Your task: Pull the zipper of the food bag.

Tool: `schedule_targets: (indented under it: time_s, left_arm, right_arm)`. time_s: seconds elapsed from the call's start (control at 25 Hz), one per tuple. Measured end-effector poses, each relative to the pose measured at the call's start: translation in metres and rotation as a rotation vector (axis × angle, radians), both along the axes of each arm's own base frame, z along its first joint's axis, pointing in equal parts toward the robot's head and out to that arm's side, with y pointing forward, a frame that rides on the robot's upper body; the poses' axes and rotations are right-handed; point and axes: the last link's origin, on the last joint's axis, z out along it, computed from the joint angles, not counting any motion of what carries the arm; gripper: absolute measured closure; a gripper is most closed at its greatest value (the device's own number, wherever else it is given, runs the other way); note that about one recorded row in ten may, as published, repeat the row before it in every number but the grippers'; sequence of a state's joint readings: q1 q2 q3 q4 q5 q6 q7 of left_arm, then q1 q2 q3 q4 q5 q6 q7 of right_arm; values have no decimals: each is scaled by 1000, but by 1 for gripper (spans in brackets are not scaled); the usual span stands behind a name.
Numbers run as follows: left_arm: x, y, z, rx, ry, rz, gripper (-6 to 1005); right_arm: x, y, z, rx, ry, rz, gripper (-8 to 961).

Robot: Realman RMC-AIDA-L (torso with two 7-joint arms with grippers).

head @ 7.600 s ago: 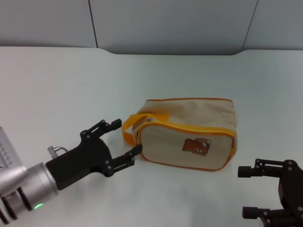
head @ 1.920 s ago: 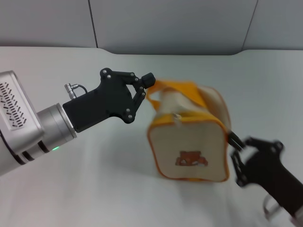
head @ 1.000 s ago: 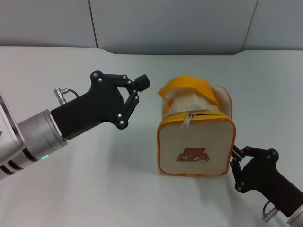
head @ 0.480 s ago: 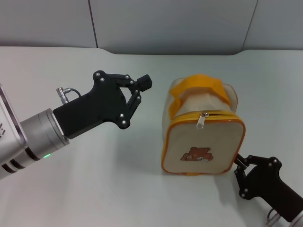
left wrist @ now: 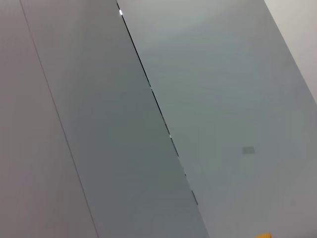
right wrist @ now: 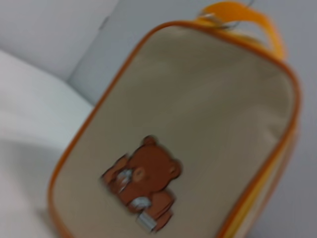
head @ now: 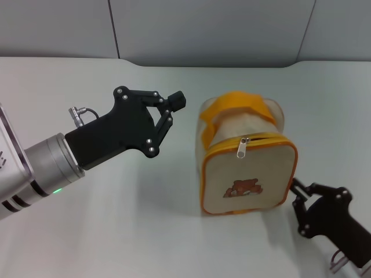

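food bag (head: 246, 174) tipped upright, left claw (head: 171, 109) raised

A pale table (head: 87, 231) carries the food bag (head: 246, 168).

left arm, left of the head frame: silver-grey cylindrical wrist section with dark ring bands and a small green light on its underside. matte black angular housing leads to the left gripper (head: 171, 108), with silver screw heads at the linkage joints and blocky black fingertips. small metal connector stub on top of the housing. right gripper (head: 297, 198), lower right of frame: same matte black linkage, silver screws, metal loop below.
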State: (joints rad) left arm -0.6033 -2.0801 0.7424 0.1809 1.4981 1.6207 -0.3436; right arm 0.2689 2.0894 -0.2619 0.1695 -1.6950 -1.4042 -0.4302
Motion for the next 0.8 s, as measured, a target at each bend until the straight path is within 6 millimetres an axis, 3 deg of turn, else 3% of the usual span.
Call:
schedule_targets:
  time_s: [0.44, 0.72, 0.76, 0.8]
  left_arm:
    - [-1, -1, 1, -2, -10, 11, 947]
    - [-11, -5, 4, 14, -23, 50, 941]
    - [-13, -6, 5, 15, -26, 58, 940]
    - [-16, -10, 7, 5, -37, 70, 940]
  right_arm:
    - [-5, -8, 27, 54, 195, 40, 806]
    - [-5, -9, 57, 18, 448, 51, 584]
    - [-5, -9, 68, -15, 527, 57, 390]
    - [-5, -8, 75, -56, 575, 62, 353]
